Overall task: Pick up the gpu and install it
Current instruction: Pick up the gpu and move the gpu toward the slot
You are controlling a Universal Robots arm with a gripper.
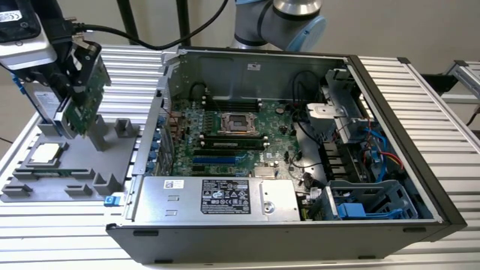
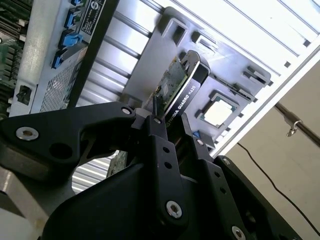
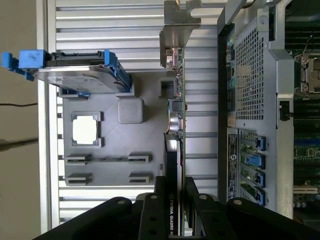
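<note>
The gpu point(image 1: 80, 112) is a green card standing on edge over the grey holder tray point(image 1: 56, 188) at the exterior view's left. My gripper point(image 1: 76, 87) is shut on its upper edge. In the second wrist view the black fingers point(image 2: 161, 142) clamp the gpu point(image 2: 181, 86) on both faces, across its black shroud. Seen edge-on in the first wrist view, the gpu point(image 3: 176, 115) has its silver bracket at the far end, and my gripper point(image 3: 175, 202) is shut on the near end. I cannot tell if its lower edge still touches the tray.
The open computer case point(image 1: 375, 225) lies to the exterior view's right of the tray, motherboard point(image 1: 225, 140) facing up with a blue slot point(image 1: 213, 160). A silver hard drive with blue clips point(image 3: 75, 75) and a square processor chip point(image 3: 85, 130) sit on the tray point(image 3: 130, 167).
</note>
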